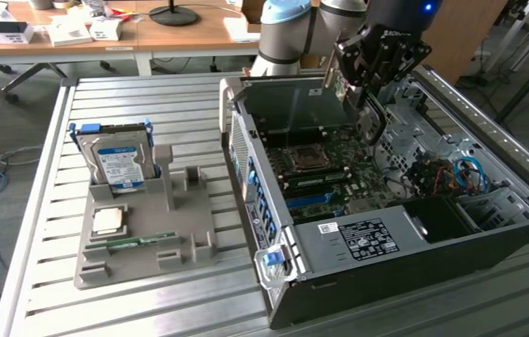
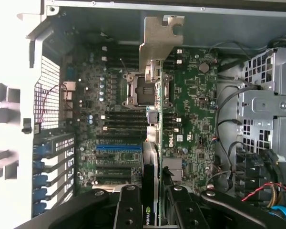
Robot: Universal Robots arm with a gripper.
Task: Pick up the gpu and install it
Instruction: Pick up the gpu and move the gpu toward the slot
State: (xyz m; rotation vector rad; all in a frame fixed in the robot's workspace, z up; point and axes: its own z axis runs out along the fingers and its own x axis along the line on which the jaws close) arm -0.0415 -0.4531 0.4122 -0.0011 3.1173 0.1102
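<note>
The gpu [image 2: 158,119] is seen edge-on in the wrist view, a thin black card with its silvery bracket [image 2: 159,45] at the end away from the fingers. My gripper [image 2: 155,212] is shut on the card's near end, one black finger [image 2: 128,210] on each side. The card hangs above the motherboard [image 2: 195,105] of the open computer case, over the CPU socket and the RAM slots. A blue expansion slot [image 2: 118,148] lies beside it, apart from the card. In the exterior view my gripper [image 1: 376,67] hangs over the far part of the case [image 1: 358,281].
On the slatted table, a grey holder [image 1: 142,239] carries a blue-labelled hard drive [image 1: 119,158], a CPU [image 1: 107,221] and a green RAM stick [image 1: 133,241]. Red and blue cables [image 1: 461,172] and a drive cage [image 2: 269,109] crowd one side of the case.
</note>
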